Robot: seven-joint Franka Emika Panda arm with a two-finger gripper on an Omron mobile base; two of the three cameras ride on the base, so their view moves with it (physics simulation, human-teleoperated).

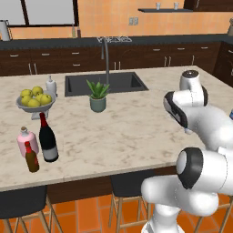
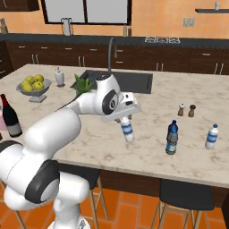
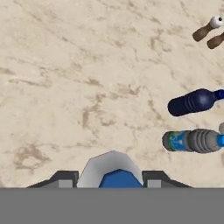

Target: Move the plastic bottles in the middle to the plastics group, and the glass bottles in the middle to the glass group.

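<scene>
My gripper (image 2: 125,118) is shut on a small clear water bottle (image 2: 127,129) with a blue label, which hangs tilted just above the counter's middle. In the hand view its blue cap and clear shoulder (image 3: 112,165) sit between my fingertips (image 3: 65,178). To the right stand the dark blue bottle (image 2: 172,128) (image 3: 192,101) and, close against it, a clear blue-labelled bottle (image 3: 190,141). Another clear bottle (image 2: 211,136) stands further right. The tall wine bottle (image 1: 48,139) (image 2: 10,117) stands far left beside the pink bottle (image 1: 26,141) and the brown red-capped bottle (image 1: 31,157).
Salt and pepper shakers (image 2: 186,110) (image 3: 205,29) stand behind the plastic bottles. A bowl of lemons (image 1: 35,100), a white soap dispenser (image 1: 51,85) and a potted plant (image 1: 97,95) sit near the sink (image 1: 105,83). Stools stand under the counter's front edge (image 2: 147,169).
</scene>
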